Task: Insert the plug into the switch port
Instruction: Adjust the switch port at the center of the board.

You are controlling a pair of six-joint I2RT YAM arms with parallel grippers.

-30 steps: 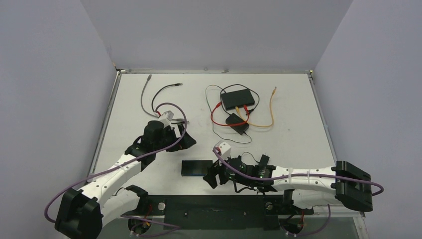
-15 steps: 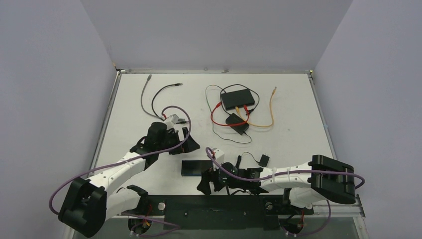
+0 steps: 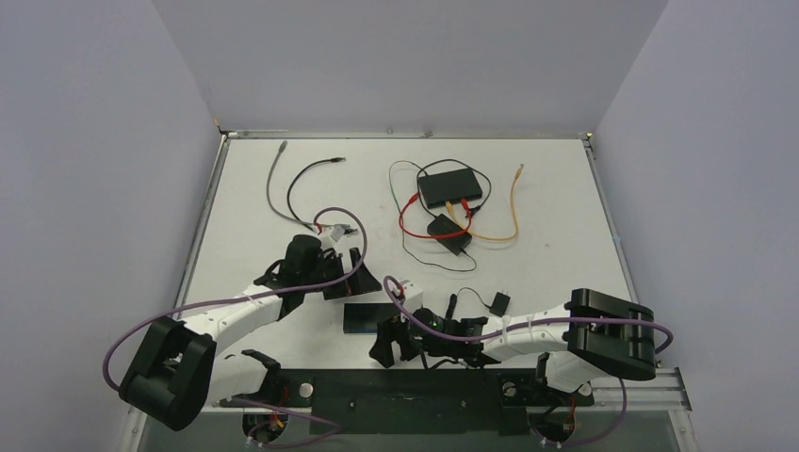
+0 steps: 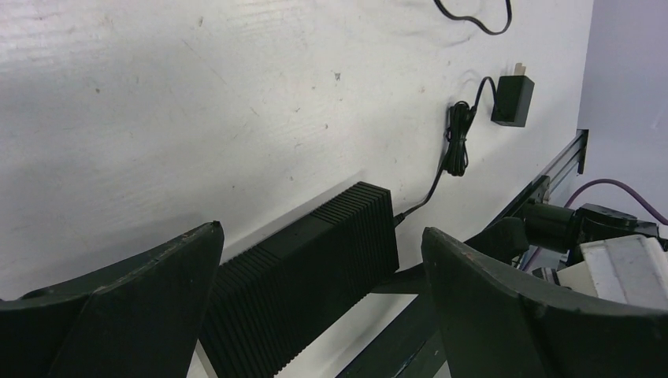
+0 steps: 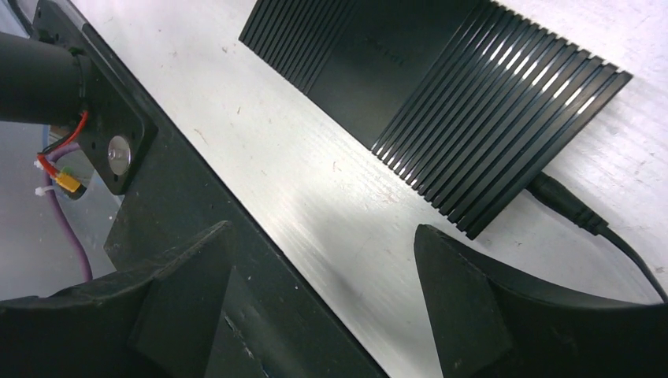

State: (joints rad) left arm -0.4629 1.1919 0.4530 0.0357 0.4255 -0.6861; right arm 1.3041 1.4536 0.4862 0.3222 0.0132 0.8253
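The switch (image 3: 366, 318) is a flat black ribbed box lying near the table's front edge. The plug (image 5: 561, 198), a black barrel on a thin black cable, sits in the port at the switch's right end. That cable runs to a tied bundle (image 3: 451, 306) and a small black wall adapter (image 3: 500, 303). My left gripper (image 3: 353, 274) hovers just behind the switch (image 4: 315, 268), open, with nothing held. My right gripper (image 3: 388, 345) hangs at the switch's front right corner over the table edge, open and empty. The switch (image 5: 425, 71) lies apart from its fingertips.
At the back sits another black box (image 3: 450, 187) with red and orange cables plugged in, and a smaller black block (image 3: 448, 234) in front of it. A grey cable (image 3: 273, 179) and a black cable (image 3: 311, 173) lie at the back left. A black mounting rail (image 3: 405, 395) borders the near edge.
Both grippers have opened wider. The left gripper has moved forward and right, closer to the switch. The right arm has folded back, its gripper shifting left toward the table's front edge.
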